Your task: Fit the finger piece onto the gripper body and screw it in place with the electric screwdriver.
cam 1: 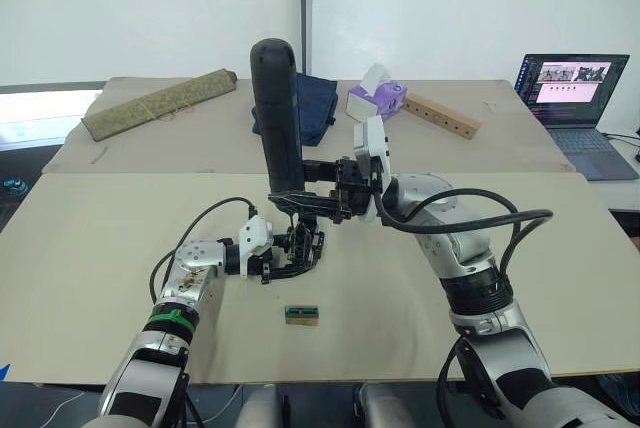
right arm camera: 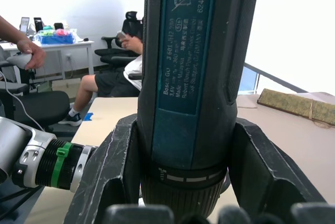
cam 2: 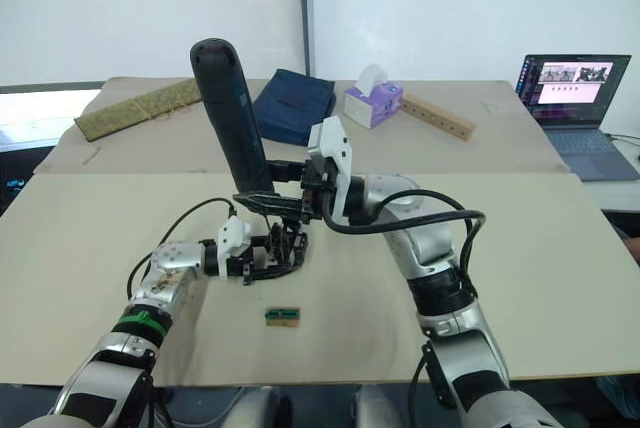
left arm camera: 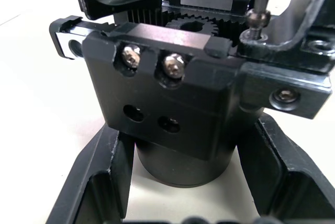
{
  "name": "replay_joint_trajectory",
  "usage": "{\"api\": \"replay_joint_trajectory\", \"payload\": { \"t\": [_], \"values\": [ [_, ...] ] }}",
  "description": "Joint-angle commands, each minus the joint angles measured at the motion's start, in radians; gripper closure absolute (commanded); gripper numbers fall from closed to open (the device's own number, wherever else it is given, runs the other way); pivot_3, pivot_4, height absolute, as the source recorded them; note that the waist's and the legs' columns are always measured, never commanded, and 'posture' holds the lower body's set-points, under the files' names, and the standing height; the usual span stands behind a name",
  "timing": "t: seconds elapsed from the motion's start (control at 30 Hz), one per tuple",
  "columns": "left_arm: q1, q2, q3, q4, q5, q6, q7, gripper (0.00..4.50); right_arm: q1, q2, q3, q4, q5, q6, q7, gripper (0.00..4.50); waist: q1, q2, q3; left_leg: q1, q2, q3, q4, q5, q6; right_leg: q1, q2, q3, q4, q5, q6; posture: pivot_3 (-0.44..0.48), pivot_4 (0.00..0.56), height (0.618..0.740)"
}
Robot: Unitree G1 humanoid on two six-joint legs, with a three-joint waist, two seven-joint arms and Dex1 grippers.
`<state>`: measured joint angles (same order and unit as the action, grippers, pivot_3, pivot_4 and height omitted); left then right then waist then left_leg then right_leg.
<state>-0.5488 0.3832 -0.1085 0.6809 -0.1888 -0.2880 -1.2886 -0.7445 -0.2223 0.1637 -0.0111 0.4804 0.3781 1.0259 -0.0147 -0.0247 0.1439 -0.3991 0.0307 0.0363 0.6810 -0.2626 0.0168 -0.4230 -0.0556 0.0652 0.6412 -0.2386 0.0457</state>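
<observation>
Screwdriver bit set on a screw in the gripper body

Near the table's front lies a small green-and-tan block (cam 1: 301,315); behind it the left gripper (cam 1: 283,264) clamps the gripper body (left arm camera: 178,103) on the table (finger piece (left arm camera: 293,20) on top), while the right gripper (cam 1: 318,190) grasps the upright electric screwdriver (cam 1: 279,113).
</observation>
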Motion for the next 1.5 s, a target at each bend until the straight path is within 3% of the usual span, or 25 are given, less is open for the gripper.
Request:
{"api": "replay_joint_trajectory", "payload": {
  "t": [0.03, 1.17, 1.5],
  "values": [
    [-0.001, -0.005, -0.012, 0.016, 0.021, -0.012, 0.008, 2.19, 0.01, 0.0, 0.002, 0.005, -0.012, -0.027, 0.002, 2.57, 0.0, 0.0, 0.0, 0.0, 0.0, 0.0, 0.0, 0.0, 0.0, 0.0, 0.0, 0.0, 0.0, 0.0, 0.0, 0.0, 0.15, 0.74],
    [0.01, 0.0, -0.009, 0.0, 0.019, 0.005, 0.015, 2.19, 0.11, -0.016, 0.132, 0.054, -0.084, -0.014, 0.0, 2.57, -0.001, 0.0, -0.01, 0.005, 0.0, 0.0, 0.0, 0.0, 0.0, 0.004, 0.0, 0.0, 0.0, 0.0, 0.0, 0.0, 0.15, 0.74],
    [0.021, 0.002, -0.011, -0.008, 0.019, 0.01, 0.018, 2.19, 0.059, -0.009, 0.088, 0.046, -0.064, -0.051, 0.006, 2.57, -0.001, 0.0, -0.01, 0.011, 0.001, -0.001, -0.002, 0.0, 0.0, 0.011, 0.001, 0.0, -0.001, -0.001, 0.0, 0.0, 0.15, 0.74]
  ]
}}
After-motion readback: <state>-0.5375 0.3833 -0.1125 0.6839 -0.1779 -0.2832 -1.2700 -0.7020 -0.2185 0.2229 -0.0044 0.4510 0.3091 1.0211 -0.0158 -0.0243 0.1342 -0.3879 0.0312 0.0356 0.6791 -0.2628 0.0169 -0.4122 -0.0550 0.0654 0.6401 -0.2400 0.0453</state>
